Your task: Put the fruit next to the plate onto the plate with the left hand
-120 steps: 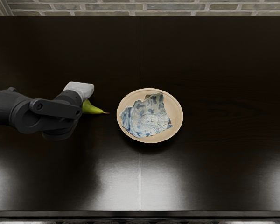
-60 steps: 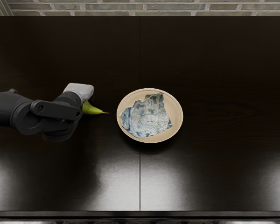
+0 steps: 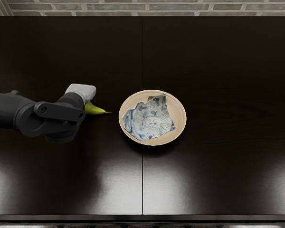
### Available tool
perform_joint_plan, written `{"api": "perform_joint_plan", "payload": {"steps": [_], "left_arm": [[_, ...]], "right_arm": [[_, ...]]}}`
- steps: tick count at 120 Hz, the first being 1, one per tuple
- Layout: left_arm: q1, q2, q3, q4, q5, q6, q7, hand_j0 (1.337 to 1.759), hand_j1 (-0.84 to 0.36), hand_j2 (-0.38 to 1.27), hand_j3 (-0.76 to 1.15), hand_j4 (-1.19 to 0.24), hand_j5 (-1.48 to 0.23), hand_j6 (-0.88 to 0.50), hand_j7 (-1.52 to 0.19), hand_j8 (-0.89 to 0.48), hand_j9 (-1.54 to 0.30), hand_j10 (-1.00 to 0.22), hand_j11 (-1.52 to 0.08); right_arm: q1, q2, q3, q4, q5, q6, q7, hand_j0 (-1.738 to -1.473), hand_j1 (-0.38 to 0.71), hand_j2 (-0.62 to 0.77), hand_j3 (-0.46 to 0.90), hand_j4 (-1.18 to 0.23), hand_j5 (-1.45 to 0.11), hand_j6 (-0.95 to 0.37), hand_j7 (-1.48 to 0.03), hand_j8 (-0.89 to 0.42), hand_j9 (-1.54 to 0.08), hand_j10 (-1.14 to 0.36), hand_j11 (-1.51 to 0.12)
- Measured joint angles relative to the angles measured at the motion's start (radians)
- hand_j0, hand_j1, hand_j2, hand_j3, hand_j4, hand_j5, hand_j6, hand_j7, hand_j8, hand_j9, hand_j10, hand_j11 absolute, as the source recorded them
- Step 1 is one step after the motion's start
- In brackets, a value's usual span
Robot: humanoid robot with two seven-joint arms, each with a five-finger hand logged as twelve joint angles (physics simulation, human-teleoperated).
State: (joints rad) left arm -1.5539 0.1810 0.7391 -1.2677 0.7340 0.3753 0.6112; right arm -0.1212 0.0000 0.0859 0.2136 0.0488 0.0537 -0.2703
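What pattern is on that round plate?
The round cream-rimmed plate has a mottled blue-and-white centre, clearest in the head view.

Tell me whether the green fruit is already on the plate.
No: the green fruit is left of the plate, apart from its rim, and partly hidden by the left robot hand.

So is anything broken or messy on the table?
Nothing stands out. The plate sits flat and whole; its jagged blue patch looks like decoration. The fruit is beside it, off the plate, partly under the left hand.
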Motion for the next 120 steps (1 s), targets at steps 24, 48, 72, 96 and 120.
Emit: {"api": "perform_joint_plan", "payload": {"steps": [24,48,72,96,120], "left_arm": [[-0.005,-0.008,0.0,0.004,0.0,0.0,0.0,1.65,-0.26,0.26,0.0,-0.5,-0.9,-0.32,-0.9,-0.3,-0.9,-0.43,-0.91],[-0.019,-0.02,-0.001,0.005,-0.004,0.0,0.0,1.651,-0.21,0.22,0.0,-0.53,-0.93,-0.35,-0.93,-0.31,-0.91,-0.45,-0.91],[-0.052,-0.021,-0.001,0.0,-0.005,0.0,0.0,1.653,-0.22,0.36,0.0,-0.58,-0.92,-0.4,-0.93,-0.37,-0.91,-0.51,-0.91],[-0.099,-0.041,-0.002,-0.003,-0.012,0.001,0.0,1.655,-0.25,0.56,0.0,-0.62,-0.92,-0.45,-0.92,-0.4,-0.9,-0.54,-0.9],[-0.148,-0.063,-0.003,-0.003,-0.024,0.001,0.0,1.656,-0.24,0.53,0.0,-0.63,-0.93,-0.45,-0.92,-0.4,-0.9,-0.55,-0.9]], "right_arm": [[0.0,0.0,0.0,0.0,0.0,0.0,0.0,-1.658,-0.31,-0.01,0.0,-0.03,-0.04,-0.03,-0.04,-0.03,-0.04,-0.03,-0.04],[0.0,0.0,0.0,0.0,0.0,0.0,0.0,-1.658,-0.31,-0.01,0.0,-0.03,-0.04,-0.03,-0.04,-0.03,-0.04,-0.03,-0.04],[0.0,0.0,0.0,0.0,0.0,0.0,0.0,-1.658,-0.31,-0.01,0.0,-0.03,-0.04,-0.03,-0.04,-0.03,-0.04,-0.03,-0.04],[0.0,0.0,0.0,0.0,0.0,0.0,0.0,-1.658,-0.31,-0.01,0.0,-0.03,-0.04,-0.03,-0.04,-0.03,-0.04,-0.03,-0.04],[0.0,0.0,0.0,0.0,0.0,0.0,0.0,-1.658,-0.31,-0.01,0.0,-0.03,-0.04,-0.03,-0.04,-0.03,-0.04,-0.03,-0.04]]}}
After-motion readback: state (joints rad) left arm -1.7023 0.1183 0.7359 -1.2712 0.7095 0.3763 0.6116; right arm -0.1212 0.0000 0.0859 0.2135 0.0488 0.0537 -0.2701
